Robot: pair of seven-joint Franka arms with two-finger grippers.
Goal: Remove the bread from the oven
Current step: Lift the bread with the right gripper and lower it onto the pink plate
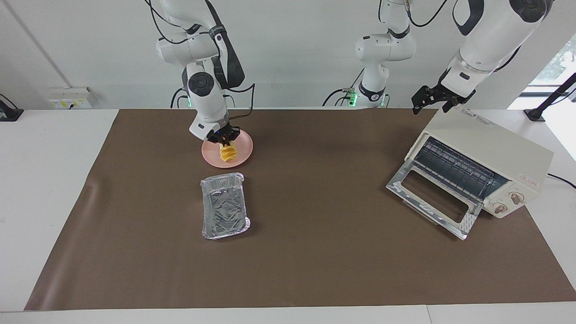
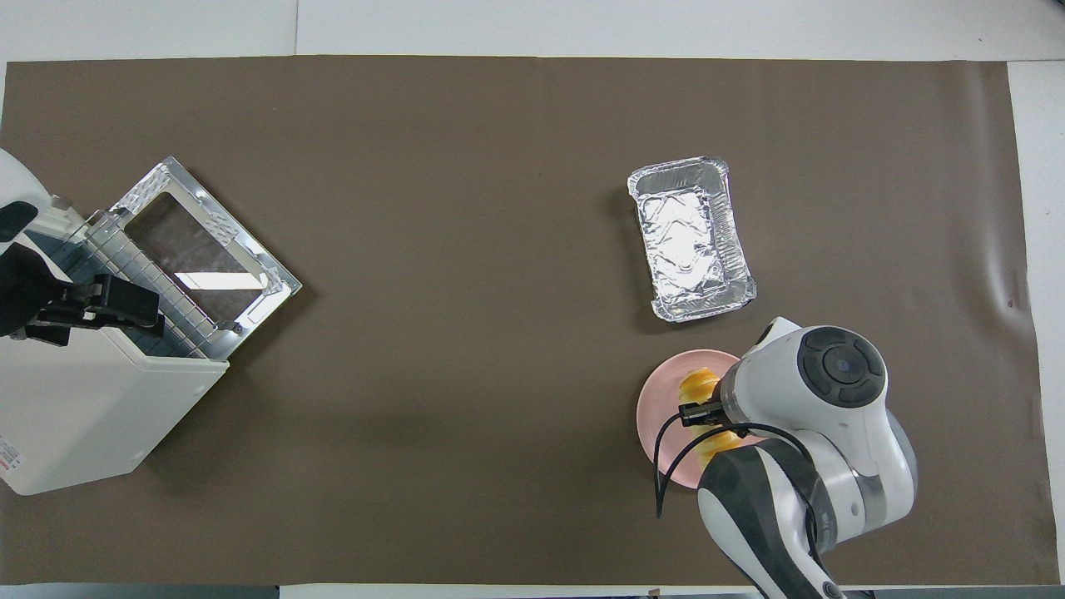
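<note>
My right claw (image 1: 223, 141) lowers the bread (image 1: 227, 153) onto the pink plate (image 1: 243, 150); grip unclear. My left claw (image 1: 434, 100) waits open over the oven (image 1: 490, 153).

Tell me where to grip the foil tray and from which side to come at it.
Grip the foil tray on one long rim, coming straight down from above. It lies flat and open-topped on the brown mat, with thin raised walls a finger can straddle. It looks empty and flimsy, so pinch near the rim's middle, gently.

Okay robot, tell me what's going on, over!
Right end effector over pink plate, bread on it. Left end effector open, waiting above oven. Nothing blocking.
</note>
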